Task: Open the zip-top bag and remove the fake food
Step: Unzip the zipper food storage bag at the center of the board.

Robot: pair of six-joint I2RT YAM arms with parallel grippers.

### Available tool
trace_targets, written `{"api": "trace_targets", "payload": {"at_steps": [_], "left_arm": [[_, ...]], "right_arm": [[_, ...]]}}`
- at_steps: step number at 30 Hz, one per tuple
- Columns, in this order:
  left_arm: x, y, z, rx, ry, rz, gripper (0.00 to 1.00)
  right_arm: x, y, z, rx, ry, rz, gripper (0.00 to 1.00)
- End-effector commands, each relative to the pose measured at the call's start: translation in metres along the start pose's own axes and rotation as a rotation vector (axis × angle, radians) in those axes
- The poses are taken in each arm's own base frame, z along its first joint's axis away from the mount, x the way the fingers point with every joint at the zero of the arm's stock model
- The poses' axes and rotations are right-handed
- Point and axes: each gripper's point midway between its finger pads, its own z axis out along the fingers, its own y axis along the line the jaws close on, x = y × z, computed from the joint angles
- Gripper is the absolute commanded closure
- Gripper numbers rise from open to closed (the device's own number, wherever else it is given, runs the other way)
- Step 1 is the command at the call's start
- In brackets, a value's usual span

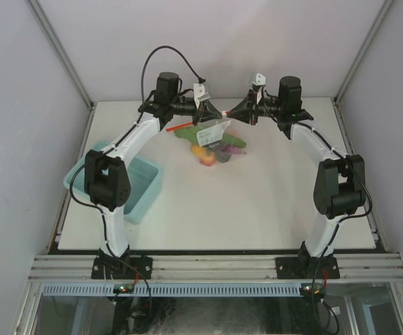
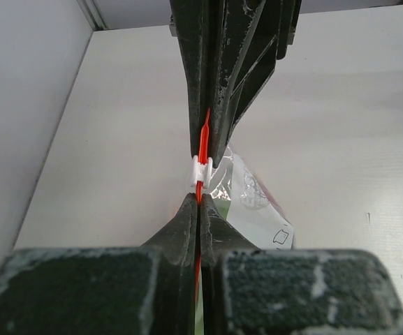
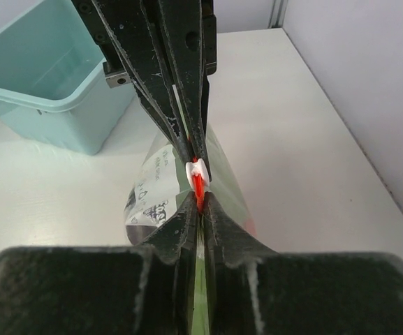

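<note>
The zip-top bag (image 1: 216, 128) hangs above the far middle of the table, held up by its red-orange zip strip (image 2: 204, 136). My left gripper (image 1: 214, 113) and right gripper (image 1: 233, 112) face each other tip to tip, both shut on the strip. The white slider (image 2: 201, 167) sits between the tips; it also shows in the right wrist view (image 3: 198, 169). The left wrist view shows my left gripper (image 2: 198, 199) below the slider, and the right wrist view shows my right gripper (image 3: 200, 199). The fake food (image 1: 214, 151) sags in the bag's bottom: yellow, orange, green and purple pieces.
A light blue bin (image 1: 149, 192) stands at the table's left beside the left arm; it also shows in the right wrist view (image 3: 61, 118). Grey walls close in the table at the left, right and back.
</note>
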Motion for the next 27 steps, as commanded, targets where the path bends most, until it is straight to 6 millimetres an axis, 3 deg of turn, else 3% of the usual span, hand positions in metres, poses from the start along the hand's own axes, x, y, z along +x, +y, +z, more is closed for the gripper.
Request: {"api": "trace_targets", "payload": {"at_steps": [1,4,8,14,18,22,27], "left_arm": [[-0.0381,0.0014,-0.0035,0.011,-0.068,0.092,1.00],[-0.0373,0.0010,-0.0035,0.013,-0.066,0.092,1.00],[-0.0372,0.0008,-0.0034,0.013,-0.066,0.092,1.00],[-0.0367,0.0016,-0.0042,0.010,-0.065,0.092,1.00],[-0.0363,0.0013,-0.0037,0.012,-0.065,0.091,1.00],[-0.0370,0.0009,-0.0036,0.013,-0.066,0.092,1.00],[-0.0363,0.0036,-0.0043,-0.001,-0.060,0.091,0.99]], "right_arm": [[-0.0290,0.0057,-0.0049,-0.010,-0.039,-0.077,0.86],[-0.0294,0.0057,-0.0051,-0.001,-0.049,-0.078,0.61],[-0.0298,0.0035,-0.0053,0.016,-0.053,-0.076,0.56],[-0.0319,0.0024,-0.0061,0.020,-0.062,-0.076,0.76],[-0.0329,0.0039,-0.0067,0.012,-0.069,-0.080,0.78],[-0.0335,0.0054,-0.0068,-0.003,-0.073,-0.084,1.00],[-0.0340,0.0080,-0.0076,-0.008,-0.073,-0.095,1.00]]}}
